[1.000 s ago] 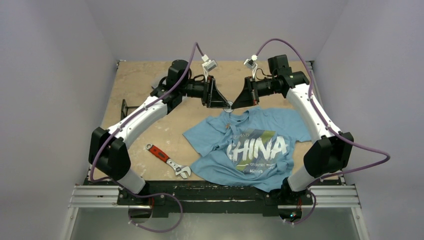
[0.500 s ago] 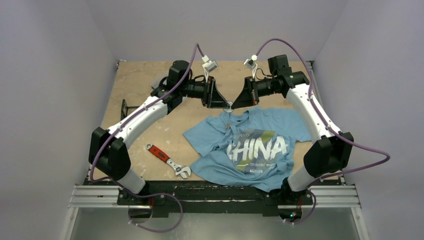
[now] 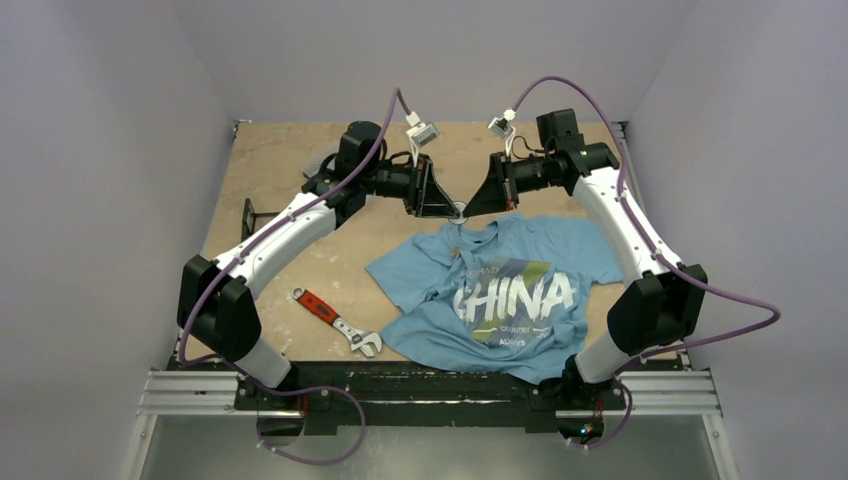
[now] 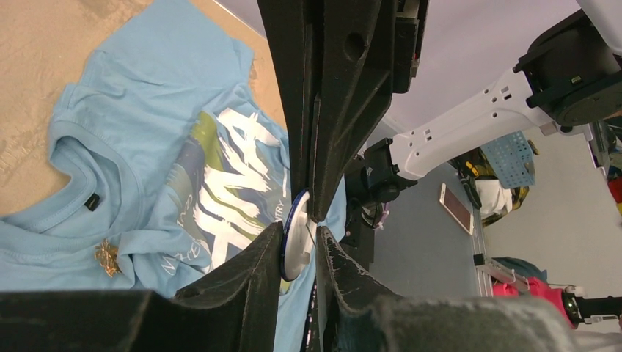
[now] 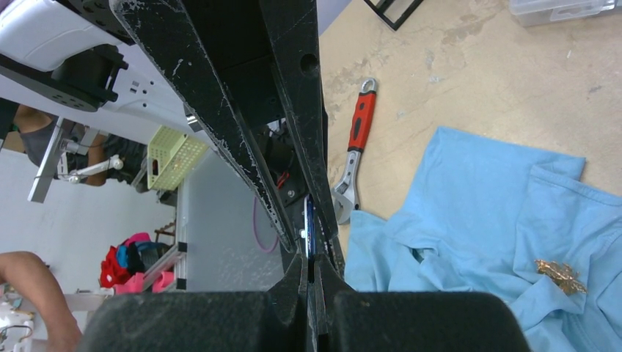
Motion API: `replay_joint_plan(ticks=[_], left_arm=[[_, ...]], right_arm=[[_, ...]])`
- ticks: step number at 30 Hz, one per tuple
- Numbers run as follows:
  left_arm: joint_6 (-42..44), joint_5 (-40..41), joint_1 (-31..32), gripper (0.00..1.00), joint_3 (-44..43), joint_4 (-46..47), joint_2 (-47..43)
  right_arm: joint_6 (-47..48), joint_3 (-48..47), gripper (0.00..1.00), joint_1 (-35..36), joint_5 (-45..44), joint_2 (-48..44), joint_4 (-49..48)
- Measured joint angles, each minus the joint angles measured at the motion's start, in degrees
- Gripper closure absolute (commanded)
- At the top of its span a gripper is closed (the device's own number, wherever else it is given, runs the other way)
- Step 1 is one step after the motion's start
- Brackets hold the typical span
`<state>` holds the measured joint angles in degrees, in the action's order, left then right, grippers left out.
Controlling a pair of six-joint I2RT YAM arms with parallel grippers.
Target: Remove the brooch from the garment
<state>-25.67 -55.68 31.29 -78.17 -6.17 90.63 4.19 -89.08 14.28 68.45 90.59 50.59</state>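
The light blue garment (image 3: pixel 500 290) with white "CHINA" lettering lies crumpled on the table, and also shows in the left wrist view (image 4: pixel 147 117) and the right wrist view (image 5: pixel 477 213). A small gold brooch (image 4: pixel 108 258) sits on the shirt below the collar; the right wrist view shows it too (image 5: pixel 559 276). Both grippers meet tip to tip above the collar. My left gripper (image 3: pixel 450 211) is closing and my right gripper (image 3: pixel 466 211) is shut on a round blue-rimmed badge (image 4: pixel 297 235) with a white back and a pin. The badge is seen edge-on in the right wrist view (image 5: pixel 309 227).
A red-handled adjustable wrench (image 3: pixel 335 321) lies on the table left of the shirt. A black bracket (image 3: pixel 250 215) stands at the left edge. A clear plastic box (image 5: pixel 557 7) sits at the back left. Grey walls close in three sides.
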Motion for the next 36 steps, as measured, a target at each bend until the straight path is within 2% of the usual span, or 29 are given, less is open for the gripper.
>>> replay_joint_plan(ticks=[11, 36], left_arm=[[1.2, 1.3, 0.1, 0.84, -0.3, -1.3, -0.1], [4.4, 3.0, 0.4, 0.82, -0.5, -1.9, -1.7]], right_arm=[[0.5, 0.0, 1.0, 0.0, 0.3, 0.0, 0.0], [0.4, 0.3, 1.0, -0.3, 4.3, 0.0, -1.3]])
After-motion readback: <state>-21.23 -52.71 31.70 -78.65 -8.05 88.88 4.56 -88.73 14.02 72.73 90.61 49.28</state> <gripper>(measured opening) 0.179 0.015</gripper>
